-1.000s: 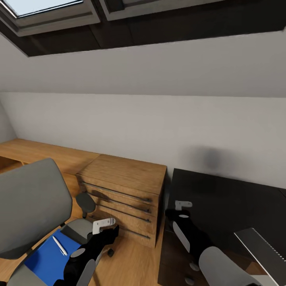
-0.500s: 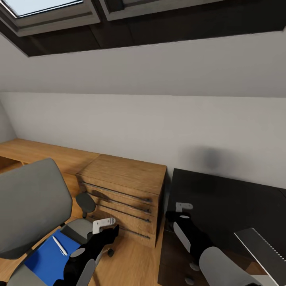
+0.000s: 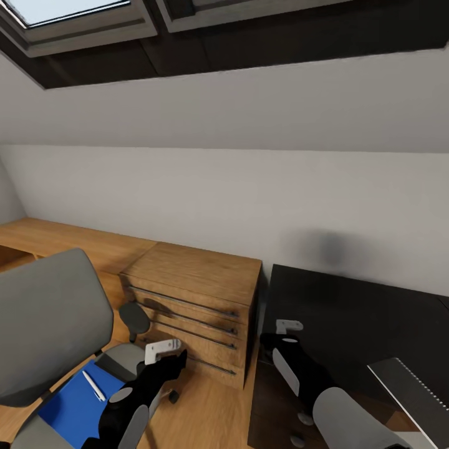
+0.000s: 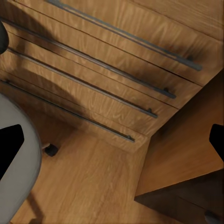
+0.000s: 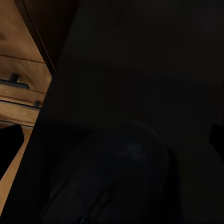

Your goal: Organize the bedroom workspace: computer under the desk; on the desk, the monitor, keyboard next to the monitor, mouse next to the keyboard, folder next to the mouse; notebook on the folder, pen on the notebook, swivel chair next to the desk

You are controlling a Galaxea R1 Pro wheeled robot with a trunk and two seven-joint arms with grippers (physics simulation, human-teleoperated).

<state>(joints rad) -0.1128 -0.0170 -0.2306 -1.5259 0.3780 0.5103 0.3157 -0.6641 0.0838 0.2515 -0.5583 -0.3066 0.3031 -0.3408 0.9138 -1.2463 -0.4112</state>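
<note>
Far left, the swivel chair (image 3: 47,318) carries the folder (image 3: 78,405) with the pen (image 3: 93,385) on it, over wooden floor (image 3: 206,411). Left end effector (image 3: 163,350) hangs spread near the dresser (image 3: 193,305). Right end effector (image 3: 285,325), spread, hovers over the desk (image 3: 349,312), above the barely readable mouse (image 5: 116,182). The notebook (image 3: 415,390) is cut off.

Head high; wrists close, dresser (image 3: 193,305) shared.

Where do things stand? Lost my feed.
Both end effectors open, empty. Right end effector over desk, mouse just below. Folder and pen on swivel chair. Dresser between chair and desk.
</note>
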